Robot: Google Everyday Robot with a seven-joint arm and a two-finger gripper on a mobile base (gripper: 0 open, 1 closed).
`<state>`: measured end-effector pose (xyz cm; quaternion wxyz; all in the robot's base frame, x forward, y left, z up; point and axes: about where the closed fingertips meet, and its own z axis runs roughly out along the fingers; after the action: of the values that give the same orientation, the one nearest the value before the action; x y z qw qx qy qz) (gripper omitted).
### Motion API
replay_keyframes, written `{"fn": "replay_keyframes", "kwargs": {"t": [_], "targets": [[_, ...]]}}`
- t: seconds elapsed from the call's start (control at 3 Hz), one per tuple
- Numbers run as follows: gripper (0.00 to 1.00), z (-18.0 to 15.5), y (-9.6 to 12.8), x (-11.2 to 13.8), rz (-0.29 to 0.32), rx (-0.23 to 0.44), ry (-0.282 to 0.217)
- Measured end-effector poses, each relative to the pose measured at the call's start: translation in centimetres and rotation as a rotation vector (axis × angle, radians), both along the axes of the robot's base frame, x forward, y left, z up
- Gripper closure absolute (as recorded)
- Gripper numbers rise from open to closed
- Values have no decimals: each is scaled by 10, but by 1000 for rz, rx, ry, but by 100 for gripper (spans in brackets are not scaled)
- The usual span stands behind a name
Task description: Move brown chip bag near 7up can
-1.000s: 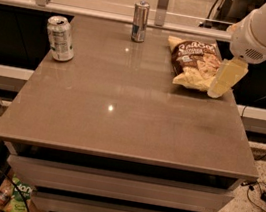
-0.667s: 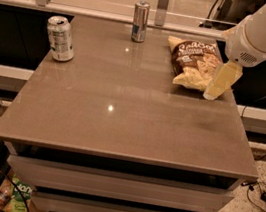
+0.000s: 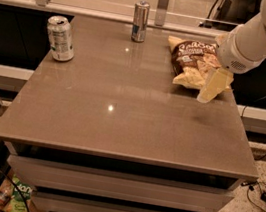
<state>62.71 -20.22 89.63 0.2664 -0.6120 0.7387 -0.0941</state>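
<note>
Leftward and lower since the earlier frame, the gripper (image 3: 212, 86) sits at the brown chip bag's (image 3: 191, 57) right edge — grip state cannot be told. Bag lies far-right on the table (image 3: 119, 126), well apart from the 7up can (image 3: 60, 38).

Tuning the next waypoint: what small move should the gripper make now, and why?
Probably ease the gripper down onto the brown chip bag to secure a grasp. It sits at the bag's right end; the bag lies at the right side of the table, while the 7up can stands at its left edge.
</note>
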Motion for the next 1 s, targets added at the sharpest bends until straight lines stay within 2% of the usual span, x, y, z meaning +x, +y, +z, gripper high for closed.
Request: {"fn": "replay_keyframes", "kwargs": {"t": [0.33,1.0], "targets": [[0,-29,8,13,7,-12,-1],[0,-31,6,23,-11,-12,-8]]}}
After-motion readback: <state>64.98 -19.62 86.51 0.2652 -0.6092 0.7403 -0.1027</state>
